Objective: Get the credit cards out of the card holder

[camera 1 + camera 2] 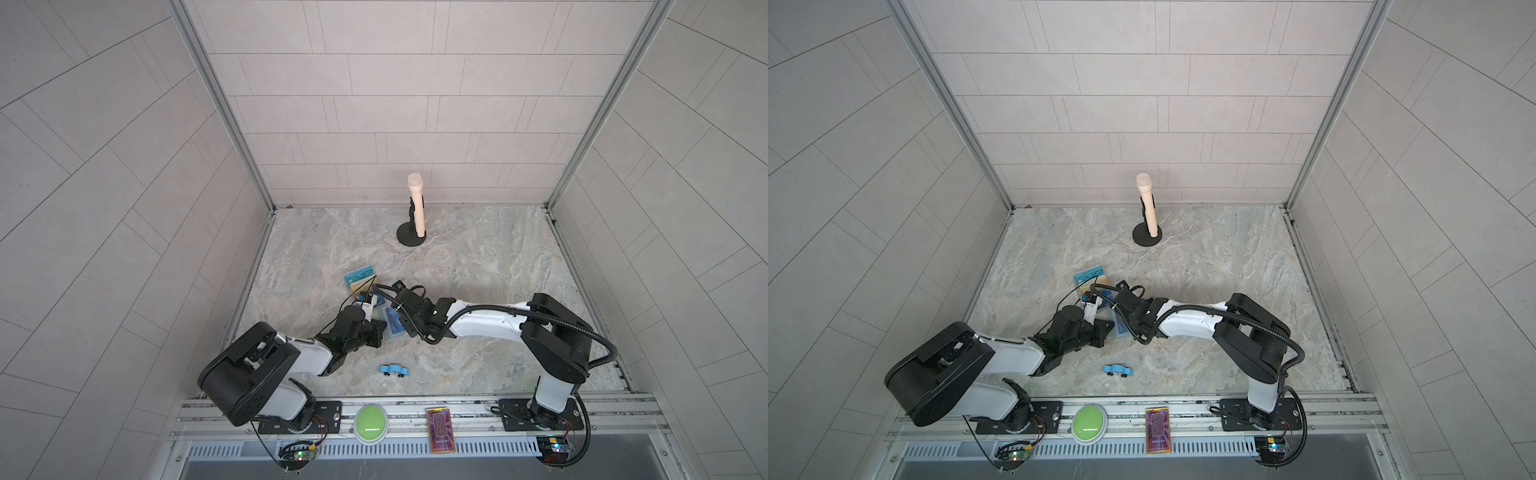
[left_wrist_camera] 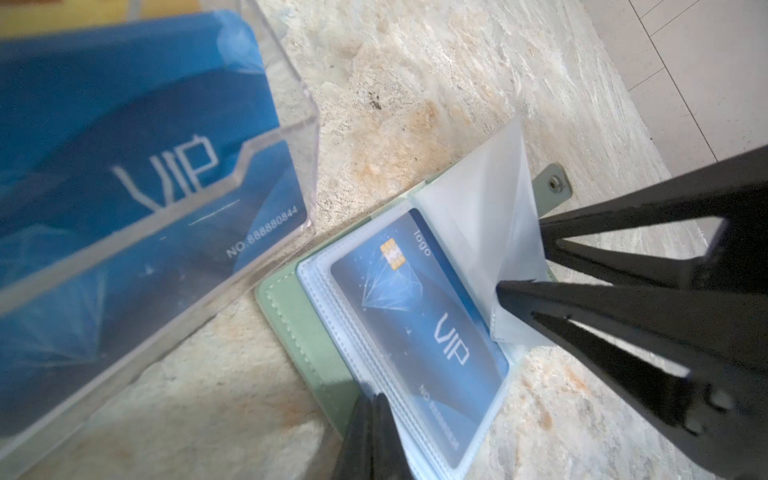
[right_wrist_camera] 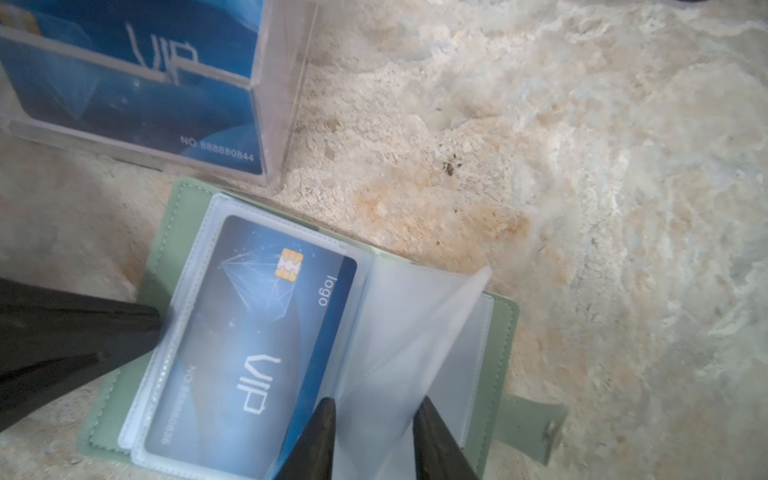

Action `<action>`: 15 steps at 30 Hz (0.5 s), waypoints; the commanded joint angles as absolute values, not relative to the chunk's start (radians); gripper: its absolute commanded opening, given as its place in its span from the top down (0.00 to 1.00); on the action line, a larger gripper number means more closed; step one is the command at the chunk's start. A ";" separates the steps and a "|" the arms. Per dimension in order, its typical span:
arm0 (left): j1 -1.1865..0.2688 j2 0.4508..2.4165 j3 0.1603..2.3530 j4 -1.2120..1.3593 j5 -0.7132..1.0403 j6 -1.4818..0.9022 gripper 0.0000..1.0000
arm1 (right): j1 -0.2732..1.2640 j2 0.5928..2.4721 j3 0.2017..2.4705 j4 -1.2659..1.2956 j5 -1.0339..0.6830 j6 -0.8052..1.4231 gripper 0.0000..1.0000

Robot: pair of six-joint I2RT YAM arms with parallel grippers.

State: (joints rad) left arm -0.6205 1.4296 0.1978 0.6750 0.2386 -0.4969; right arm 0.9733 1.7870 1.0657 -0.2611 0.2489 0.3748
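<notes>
The marbled table [image 1: 498, 270] fills the floor of the tiled booth. The left arm [image 1: 309, 357] reaches in from 8 o'clock and the right arm [image 1: 486, 326] from 3 o'clock. They meet just off the table's middle, toward 8 o'clock. At 12 o'clock, near the back wall, a cream microphone [image 1: 417, 203] stands upright on a round black base.

A clear acrylic stand [image 2: 309, 137] holding a blue "VIP" card [image 2: 124, 124] sits at 10 o'clock from where the arms meet. Just beside its corner, at its 4 o'clock, the mint-green card holder [image 3: 162, 257] lies open and flat on the table, partly under both arms in the top views. A small blue toy car [image 1: 394, 370] lies at 6 o'clock from the holder, well apart.

The left jaws are closed, their tips set on the outer edge of the holder's side that carries the card. The right jaws stand open, one finger [image 3: 436, 440] on each side of a clear sleeve page [image 3: 415, 340] that is lifted off the other side. In the left wrist view one tip lies against that page near its corner.

The blue credit card [image 3: 249, 340], printed with a chip, "logo" and "VIP", sits fully inside the top sleeve. The snap tab [image 3: 536, 428] lies flat on the table beyond the cover's edge.
</notes>
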 commanded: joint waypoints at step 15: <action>-0.624 1.441 0.178 0.563 0.217 -0.480 1.00 | 0.946 1.694 1.039 -0.348 0.354 0.403 0.69</action>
